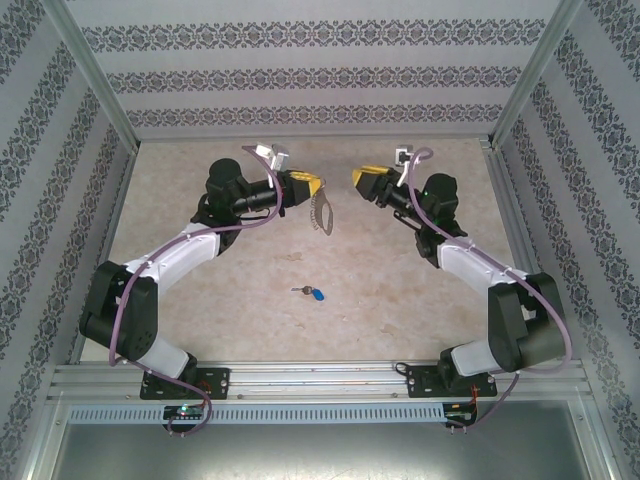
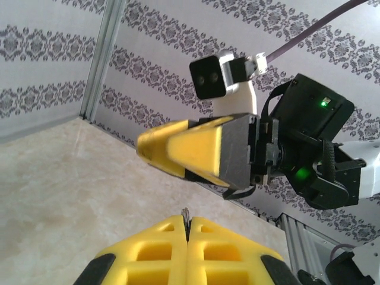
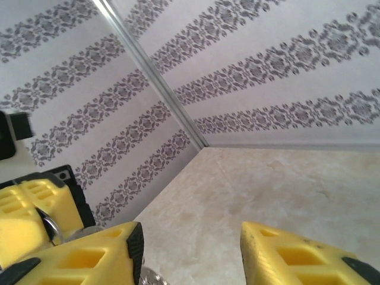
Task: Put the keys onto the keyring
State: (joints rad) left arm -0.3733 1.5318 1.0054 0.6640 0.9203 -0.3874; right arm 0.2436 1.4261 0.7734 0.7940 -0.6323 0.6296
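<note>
Toward the upper middle of the overhead frame, the left gripper (image 1: pixel 306 187) was clamped on the keyring (image 1: pixel 322 213), which hung from its yellow tips clear of the table (image 1: pixel 420 290). Its own wrist view agreed: the two fingers (image 2: pixel 157 246) were pressed together at the bottom edge, with a thin sliver of metal pinched in the seam. Holding the loop up in the air rather than flat on the surface probably left its body free, so that something could be threaded on from the side.

Just right of it in the overhead frame, the right gripper (image 1: pixel 366 180) faced the left one tip to tip, near the loop but apart from it. Its fingers (image 3: pixel 89 261) stood spread across the bottom of the right wrist view with nothing between them, so it was open and empty. That looked like a hand free to go and fetch.

Lower down, near the centre of the overhead frame, the keys (image 1: pixel 311 293) lay flat on the table, well apart from both grippers: a small silver key with its blue tag to the right. They were not on the loop, so the joining was not yet done. By my reading the next move would fall to the right arm, a fiddly pick of a very small, flat thing.
</note>
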